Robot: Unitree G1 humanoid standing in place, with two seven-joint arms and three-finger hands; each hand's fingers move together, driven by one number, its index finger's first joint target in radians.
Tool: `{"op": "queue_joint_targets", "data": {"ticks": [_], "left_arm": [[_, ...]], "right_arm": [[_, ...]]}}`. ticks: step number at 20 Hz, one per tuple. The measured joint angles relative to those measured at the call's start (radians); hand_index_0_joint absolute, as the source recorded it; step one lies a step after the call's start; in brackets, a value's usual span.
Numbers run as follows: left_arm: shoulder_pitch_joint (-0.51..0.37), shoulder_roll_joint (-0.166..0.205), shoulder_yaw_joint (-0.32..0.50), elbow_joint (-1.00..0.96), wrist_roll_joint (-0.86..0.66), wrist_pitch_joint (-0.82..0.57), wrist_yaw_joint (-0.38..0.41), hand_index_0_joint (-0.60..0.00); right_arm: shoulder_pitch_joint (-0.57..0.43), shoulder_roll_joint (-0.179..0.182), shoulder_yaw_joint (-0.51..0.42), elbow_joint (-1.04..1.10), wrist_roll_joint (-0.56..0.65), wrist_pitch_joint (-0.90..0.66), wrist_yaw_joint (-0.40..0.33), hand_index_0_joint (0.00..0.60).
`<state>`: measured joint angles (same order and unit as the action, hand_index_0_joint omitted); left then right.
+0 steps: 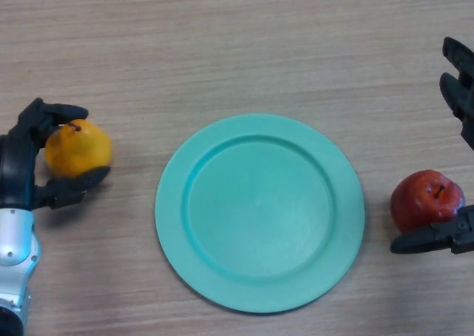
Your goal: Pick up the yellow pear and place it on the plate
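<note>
A yellow-orange pear (78, 148) with a small dark stem sits at the left of the wooden table. My left hand (29, 166) is curled round it, fingers over its top and thumb under its lower side. A teal round plate (259, 212) lies in the middle of the table, with nothing on it. My right hand (452, 232) is at the right edge, fingers spread apart, its thumb below a red apple (426, 200) and its fingers well above it.
The red apple lies right of the plate, close to its rim. The wooden table (237, 47) stretches bare behind the plate.
</note>
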<state>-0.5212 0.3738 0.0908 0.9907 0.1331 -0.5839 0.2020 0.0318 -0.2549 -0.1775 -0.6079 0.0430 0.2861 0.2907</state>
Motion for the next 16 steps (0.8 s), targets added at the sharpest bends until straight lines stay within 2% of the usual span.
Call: {"op": "queue_joint_targets", "data": {"ticks": [6,10,13,14,15,16], "left_arm": [[-0.053,-0.013,0.0,0.092,-0.005,-0.032,-0.003,-0.6],[-0.071,-0.047,0.001,0.091,-0.103,-0.012,-0.195,-0.6],[-0.081,-0.041,0.0,0.041,-0.171,0.112,-0.185,-0.6],[-0.08,-0.036,0.0,0.034,-0.166,0.123,-0.174,-0.45],[-0.077,-0.036,0.0,0.024,-0.165,0.134,-0.167,-0.35],[-0.069,-0.036,0.0,0.002,-0.163,0.156,-0.161,-0.2]], "right_arm": [[-0.001,0.0,0.0,-0.001,0.0,0.0,0.0,0.0],[-0.008,0.0,0.0,0.0,0.0,0.0,0.0,0.0],[-0.005,0.0,0.0,0.0,0.0,0.0,0.0,0.0],[-0.004,0.0,0.0,0.0,0.0,0.0,0.0,0.0],[-0.004,0.0,0.0,0.0,0.0,0.0,0.0,0.0],[-0.003,0.0,0.0,0.0,0.0,0.0,0.0,0.0]]}}
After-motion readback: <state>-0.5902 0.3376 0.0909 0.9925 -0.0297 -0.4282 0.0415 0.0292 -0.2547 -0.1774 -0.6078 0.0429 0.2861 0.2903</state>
